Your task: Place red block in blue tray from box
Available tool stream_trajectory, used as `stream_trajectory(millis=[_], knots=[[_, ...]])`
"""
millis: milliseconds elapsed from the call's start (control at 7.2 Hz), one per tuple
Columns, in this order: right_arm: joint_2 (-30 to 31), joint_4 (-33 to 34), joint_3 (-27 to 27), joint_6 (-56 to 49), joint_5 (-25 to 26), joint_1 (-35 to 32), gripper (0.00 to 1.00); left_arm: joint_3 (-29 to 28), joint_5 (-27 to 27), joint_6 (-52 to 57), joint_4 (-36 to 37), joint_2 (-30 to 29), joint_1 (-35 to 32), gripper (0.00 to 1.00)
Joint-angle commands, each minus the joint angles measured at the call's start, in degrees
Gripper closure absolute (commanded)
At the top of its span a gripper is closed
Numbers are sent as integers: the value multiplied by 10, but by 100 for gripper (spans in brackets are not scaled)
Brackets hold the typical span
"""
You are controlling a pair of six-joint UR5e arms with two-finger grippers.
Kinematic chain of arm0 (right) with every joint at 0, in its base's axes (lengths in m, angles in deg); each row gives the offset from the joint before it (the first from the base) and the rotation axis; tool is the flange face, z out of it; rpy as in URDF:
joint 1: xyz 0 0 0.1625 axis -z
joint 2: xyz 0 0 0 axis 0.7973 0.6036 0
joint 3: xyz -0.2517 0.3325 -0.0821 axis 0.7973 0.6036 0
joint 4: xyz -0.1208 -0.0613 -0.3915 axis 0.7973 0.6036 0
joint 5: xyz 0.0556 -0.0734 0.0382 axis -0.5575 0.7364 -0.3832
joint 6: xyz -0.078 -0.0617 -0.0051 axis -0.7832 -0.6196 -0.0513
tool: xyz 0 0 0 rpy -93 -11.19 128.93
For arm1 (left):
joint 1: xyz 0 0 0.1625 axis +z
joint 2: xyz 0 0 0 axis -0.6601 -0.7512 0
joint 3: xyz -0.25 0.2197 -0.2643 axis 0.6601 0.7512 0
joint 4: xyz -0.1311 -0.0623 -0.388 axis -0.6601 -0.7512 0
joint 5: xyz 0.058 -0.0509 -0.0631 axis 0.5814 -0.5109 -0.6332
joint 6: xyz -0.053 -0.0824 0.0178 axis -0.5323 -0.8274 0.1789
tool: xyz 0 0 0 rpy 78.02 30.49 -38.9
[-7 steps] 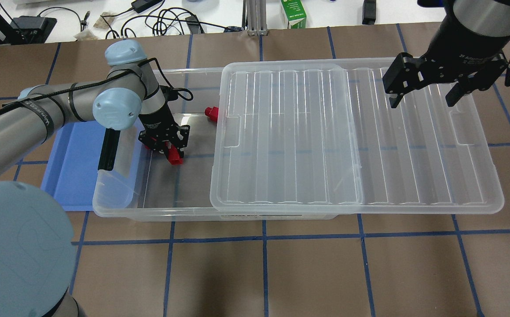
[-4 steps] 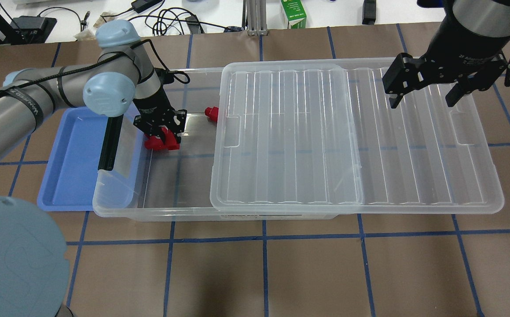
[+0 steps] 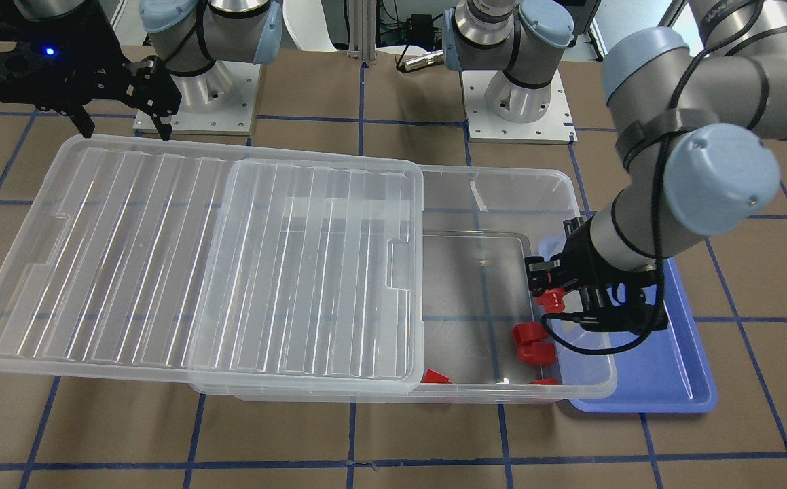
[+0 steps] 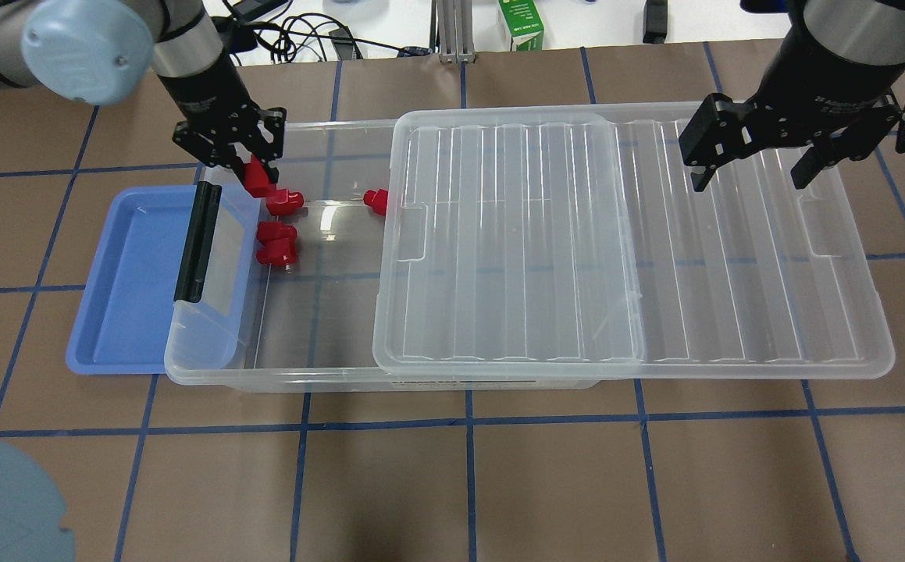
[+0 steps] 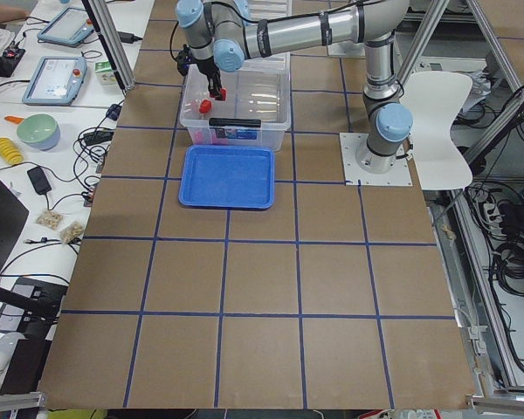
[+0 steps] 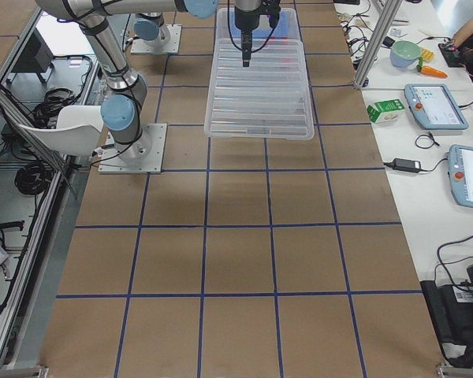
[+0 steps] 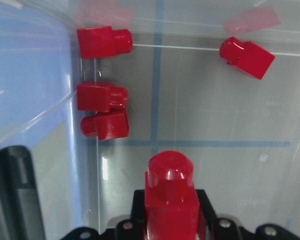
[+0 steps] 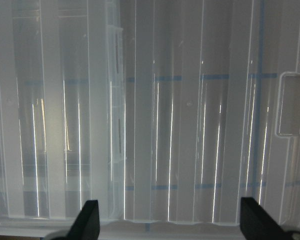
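My left gripper is shut on a red block and holds it raised over the box's open end, near the blue tray. In the left wrist view the held block sits between the jaws, stub forward. Several other red blocks lie on the box floor: three near the tray end and one by the lid edge. The front view shows the gripper by the box's end wall. My right gripper is open and empty above the lid.
The ribbed clear lid is slid to the right, covers most of the box and overhangs its right end. The black latch bar stands on the box's end next to the tray. The tray holds nothing. Cables and a green carton lie beyond the table.
My left gripper has risen from the box floor with the red block and moved toward the far side and the tray end. The right gripper has not moved.
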Motion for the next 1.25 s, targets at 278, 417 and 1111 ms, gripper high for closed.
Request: stream_trajectory(millis=[278,417,1111], knots=[[-1,-3,2,-9,1,9,0,-15,58,221,-30,6,145,100],[-2,0,3,-37,4,21,0,-9,66,248,-23,-12,163,100],[-3,59,-61,-332,30,286,0,162,66,243,205,-62,165,100]])
